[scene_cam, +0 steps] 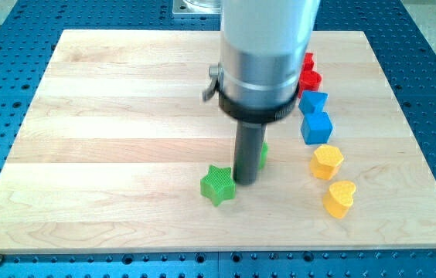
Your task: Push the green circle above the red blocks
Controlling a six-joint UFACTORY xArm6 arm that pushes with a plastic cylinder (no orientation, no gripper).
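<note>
The green circle [263, 154] lies near the middle of the surface, mostly hidden behind the rod; only a thin green edge shows at the rod's right. The red blocks [309, 74] sit far and to the right, touching each other, partly hidden, shapes unclear.

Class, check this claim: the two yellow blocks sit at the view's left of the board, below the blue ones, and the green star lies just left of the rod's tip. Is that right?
Not quite. The camera view shows the two yellow blocks at the view's right of the board, not its left. The rest holds: they sit below the blue blocks, and the green star lies just left of my tip.
</note>
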